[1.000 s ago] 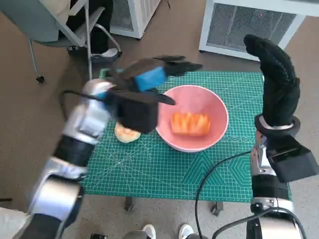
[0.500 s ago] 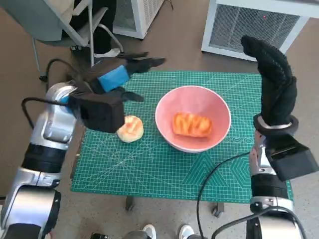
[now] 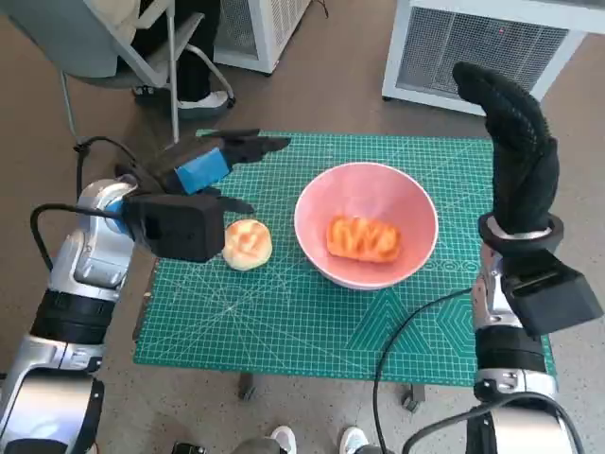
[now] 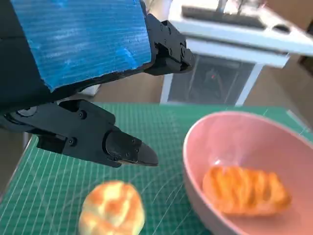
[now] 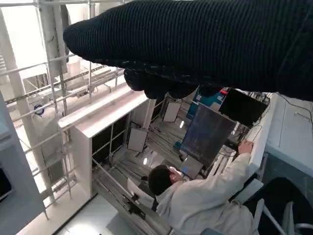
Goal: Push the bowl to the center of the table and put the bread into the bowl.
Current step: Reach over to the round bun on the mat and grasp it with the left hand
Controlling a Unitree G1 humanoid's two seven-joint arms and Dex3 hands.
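From the head camera I see the pink bowl [image 3: 366,223] sitting near the middle of the green mat [image 3: 284,312], with one piece of bread [image 3: 362,237] lying inside it. A second, round bun [image 3: 248,244] lies on the mat just beside the bowl, on the side toward my left arm and not touching the rim.

My left hand [image 3: 216,161] hovers above the mat beyond the bun, away from the bowl; its fingers are stretched out and apart, and it holds nothing. The left wrist camera shows from closer what the head view also shows: a clear gap between the black fingers [image 4: 122,147] and the bun [image 4: 111,213] below them, and the ridged, golden top of the bread [image 4: 245,190] in the bowl [image 4: 215,142].

My right hand [image 3: 515,142] is raised upright at the mat's edge on the other side of the bowl, well above it, gloved fingers extended together, with nothing in it. Its wrist camera shows only the glove [image 5: 205,44] and, beyond it, a person [image 5: 195,196] in white at some equipment, nothing of the table.
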